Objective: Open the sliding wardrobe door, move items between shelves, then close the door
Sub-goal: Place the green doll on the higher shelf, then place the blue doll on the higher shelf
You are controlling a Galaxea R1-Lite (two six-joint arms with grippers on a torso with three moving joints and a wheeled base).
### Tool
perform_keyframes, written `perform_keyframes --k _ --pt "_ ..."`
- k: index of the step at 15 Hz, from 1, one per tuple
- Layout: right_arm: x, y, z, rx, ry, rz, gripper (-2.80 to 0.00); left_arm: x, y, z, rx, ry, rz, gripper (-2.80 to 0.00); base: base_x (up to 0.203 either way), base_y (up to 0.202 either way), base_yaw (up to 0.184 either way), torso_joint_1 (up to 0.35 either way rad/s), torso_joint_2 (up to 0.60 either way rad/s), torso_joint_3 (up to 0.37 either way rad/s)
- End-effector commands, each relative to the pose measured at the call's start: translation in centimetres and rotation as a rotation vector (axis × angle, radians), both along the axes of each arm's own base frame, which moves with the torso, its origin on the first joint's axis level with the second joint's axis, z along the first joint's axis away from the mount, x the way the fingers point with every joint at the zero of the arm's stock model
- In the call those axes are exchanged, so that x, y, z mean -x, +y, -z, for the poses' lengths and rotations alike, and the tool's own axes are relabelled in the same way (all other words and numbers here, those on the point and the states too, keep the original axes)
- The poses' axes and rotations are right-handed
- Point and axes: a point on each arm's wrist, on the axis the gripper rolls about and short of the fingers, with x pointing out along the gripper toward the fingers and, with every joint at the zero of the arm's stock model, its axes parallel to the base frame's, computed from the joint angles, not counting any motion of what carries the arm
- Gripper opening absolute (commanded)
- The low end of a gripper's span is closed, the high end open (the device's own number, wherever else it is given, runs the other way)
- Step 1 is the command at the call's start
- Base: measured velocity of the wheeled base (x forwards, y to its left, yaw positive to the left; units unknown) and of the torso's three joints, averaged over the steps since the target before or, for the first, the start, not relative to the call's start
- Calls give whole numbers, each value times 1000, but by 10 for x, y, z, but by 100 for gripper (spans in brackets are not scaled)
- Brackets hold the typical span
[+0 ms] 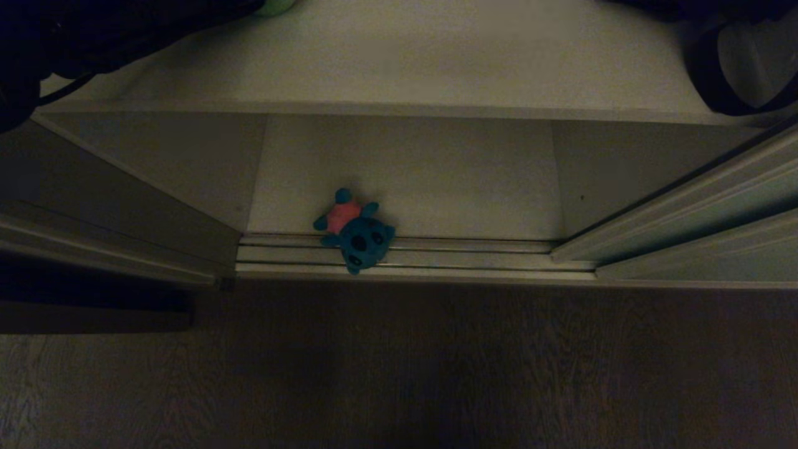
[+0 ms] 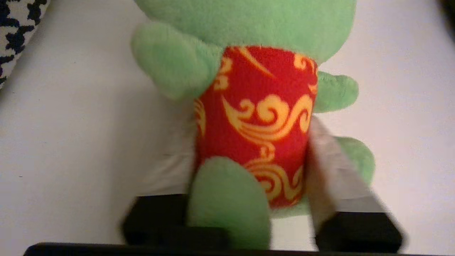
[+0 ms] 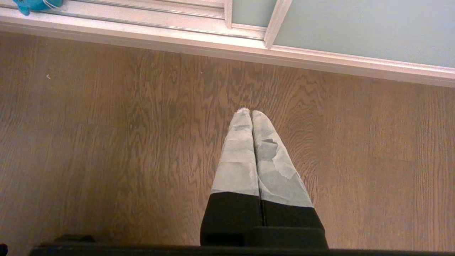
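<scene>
L hand [image 2: 249, 199] straddles my green plush [image 2: 256, 117] on the upper shelf [image 2: 71, 124], fingers part-spread beside its red torso; grip unclear. Blue plush [image 1: 355, 232] lies on door track [image 1: 436, 257], blocking closing. R hand [image 3: 251, 117] pinched, parked over floor [image 3: 106, 142].

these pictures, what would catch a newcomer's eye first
Most striking is the green plush toy in a red wrap with yellow swirls, lying on a white shelf between the fingers of the left gripper. Next is the teal-blue plush toy with a pink torso, lying on the wardrobe's floor with its head across the door tracks.
</scene>
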Motion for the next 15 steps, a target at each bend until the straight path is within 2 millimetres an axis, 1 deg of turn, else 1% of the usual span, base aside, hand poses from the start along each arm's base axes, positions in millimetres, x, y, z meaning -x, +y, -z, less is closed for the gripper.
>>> perform_keyframes --k 1,2,4,7,10,11,13,14,15 --pt "0 0 0 0 1 0 -280 6 2 -7 8 -22 0 0 0 0 0 0 0 0" --pt "0 0 0 0 -1 0 -280 10 3 -12 12 -39 0 0 0 0 0 0 0 0" --pt "0 0 0 0 -1 0 -280 26 9 -25 24 -86 -1 0 0 0 0 0 0 0" --pt "0 0 0 0 0 -1 -280 56 18 -42 11 -138 -10 0 0 0 0 0 0 0" --pt "0 0 0 0 0 -1 -280 82 27 -45 -8 -110 -13 0 0 0 0 0 0 0" --pt "0 0 0 0 1 -1 -280 98 32 -43 -20 -74 -12 -280 0 0 0 0 0 0" --pt "0 0 0 0 0 0 -280 130 42 -32 -60 42 -5 -280 0 0 0 0 0 0" --pt "0 0 0 0 1 -1 -280 150 49 -23 -81 112 1 -280 0 0 0 0 0 0" --pt "0 0 0 0 0 -1 -280 169 55 -9 -106 196 7 -280 0 0 0 0 0 0"
